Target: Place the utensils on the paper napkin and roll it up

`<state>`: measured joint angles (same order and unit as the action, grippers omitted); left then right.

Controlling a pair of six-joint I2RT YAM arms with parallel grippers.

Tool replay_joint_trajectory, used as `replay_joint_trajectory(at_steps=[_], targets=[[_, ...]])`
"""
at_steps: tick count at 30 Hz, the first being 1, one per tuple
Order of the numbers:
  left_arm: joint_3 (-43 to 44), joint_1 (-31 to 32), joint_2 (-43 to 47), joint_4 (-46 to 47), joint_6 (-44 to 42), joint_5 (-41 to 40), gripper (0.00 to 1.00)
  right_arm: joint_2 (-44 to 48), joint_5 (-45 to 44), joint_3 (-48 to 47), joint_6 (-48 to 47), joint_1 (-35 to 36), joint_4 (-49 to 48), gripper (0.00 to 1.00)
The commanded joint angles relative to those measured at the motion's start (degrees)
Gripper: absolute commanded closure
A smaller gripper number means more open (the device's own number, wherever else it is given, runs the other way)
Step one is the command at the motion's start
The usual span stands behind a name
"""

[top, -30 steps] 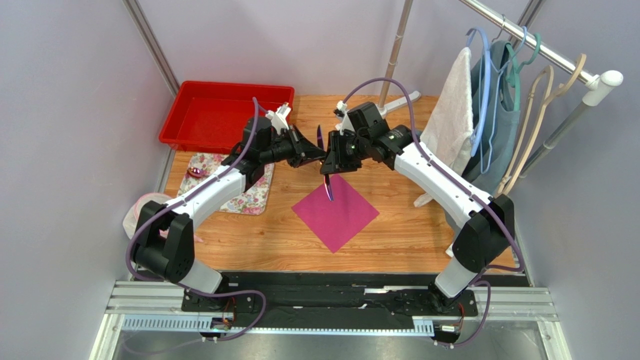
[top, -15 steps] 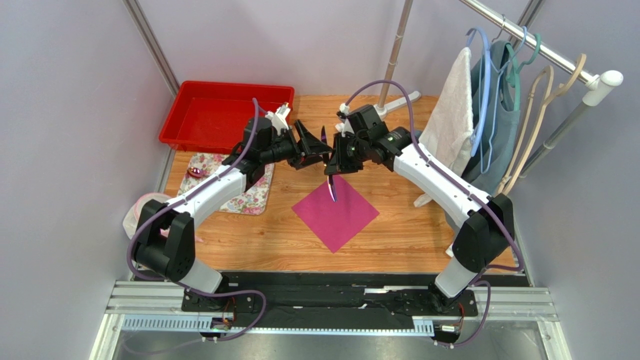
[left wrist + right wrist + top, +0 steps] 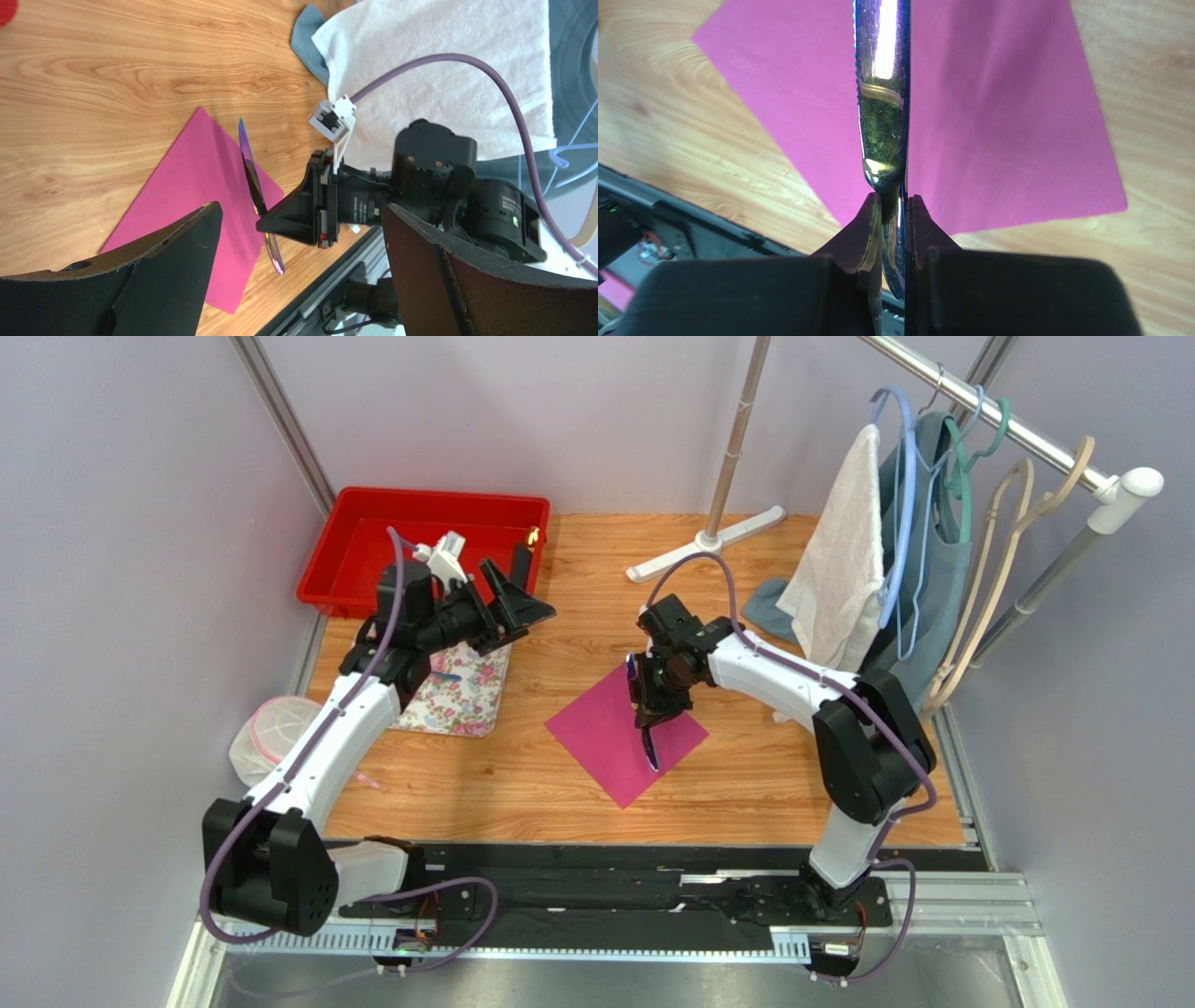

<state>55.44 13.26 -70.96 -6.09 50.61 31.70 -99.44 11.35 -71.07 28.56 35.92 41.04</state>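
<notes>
Pale lilac-grey walls (image 3: 126,546) close the booth in on the left, back and right, evenly lit, with only soft shadows. The wooden surface (image 3: 786,770) shows a warm plank grain. A slanted metal pole (image 3: 288,420) climbs the back left corner. On the right stands a clothes rack (image 3: 1045,434), hung with a white towel (image 3: 842,546) and a grey-blue garment (image 3: 943,560); its white foot (image 3: 709,546) rests on the wood. A ribbed aluminium rail (image 3: 267,903) lines the near edge.
</notes>
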Motion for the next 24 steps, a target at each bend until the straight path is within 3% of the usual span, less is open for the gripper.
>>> replay_joint_trajectory(at_steps=[1,24], targets=[[-0.6,-1.3,3.0,-3.2,-6.0,0.4,0.07,-1.9,-1.5,0.1,-4.4,-0.1,-5.9,1.00],[-0.9,-2.7,3.7,-1.8,-6.0,2.6,0.09,-13.9,1.7,-9.0,-15.3,-6.6,-5.9,1.00]])
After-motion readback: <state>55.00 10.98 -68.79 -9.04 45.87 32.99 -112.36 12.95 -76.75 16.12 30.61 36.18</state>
